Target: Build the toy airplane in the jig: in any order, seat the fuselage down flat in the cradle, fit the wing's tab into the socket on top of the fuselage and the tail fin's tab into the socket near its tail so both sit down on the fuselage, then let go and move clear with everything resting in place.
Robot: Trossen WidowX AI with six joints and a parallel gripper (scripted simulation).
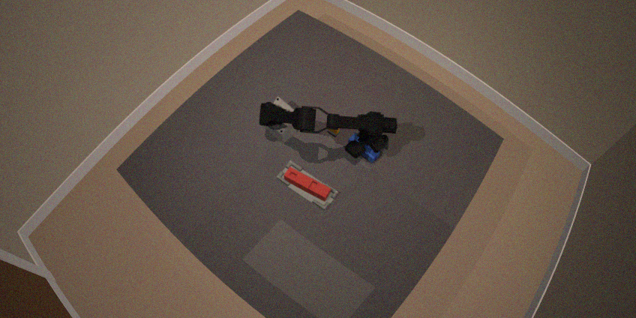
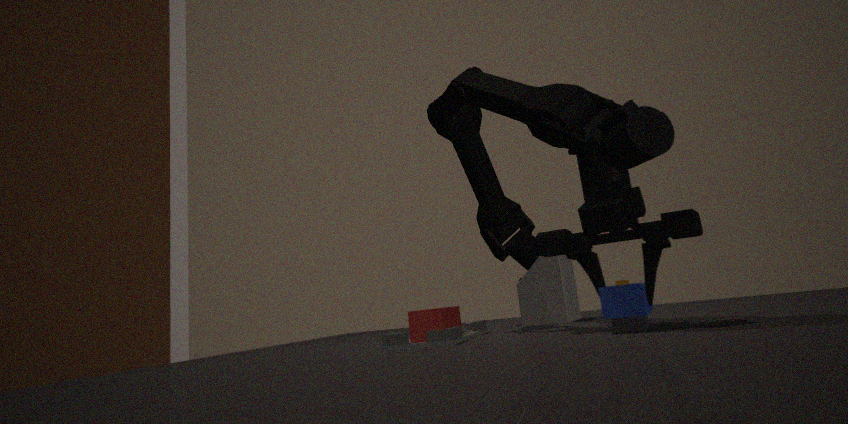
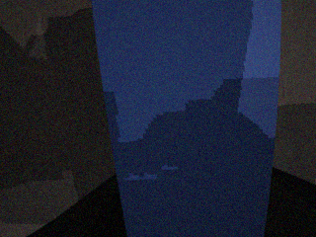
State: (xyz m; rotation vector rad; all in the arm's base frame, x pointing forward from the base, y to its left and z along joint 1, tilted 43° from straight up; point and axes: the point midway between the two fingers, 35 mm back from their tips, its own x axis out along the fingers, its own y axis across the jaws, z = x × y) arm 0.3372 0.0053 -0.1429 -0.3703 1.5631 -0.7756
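Gripper (image 1: 367,145) (image 2: 626,299) (image 3: 188,174), half-open, clamped on long blue block-like wing (image 1: 372,154) (image 2: 623,302) (image 3: 183,64); red oblong fuselage (image 1: 301,179) (image 2: 433,321), in pale-grey cradle (image 1: 317,202) (image 2: 446,334), lies lower left in top view, long axis upper-left to lower-right.

The arm (image 1: 352,121) (image 2: 502,89) is matte black all over, its links slim and blocky with rounded, bulky joints. Above the claw (image 1: 367,147) (image 2: 626,300) (image 3: 188,174) sits a thick round drum. The claw has a straight dark crossbar, a boxy end and long tapering fingers (image 2: 652,271).
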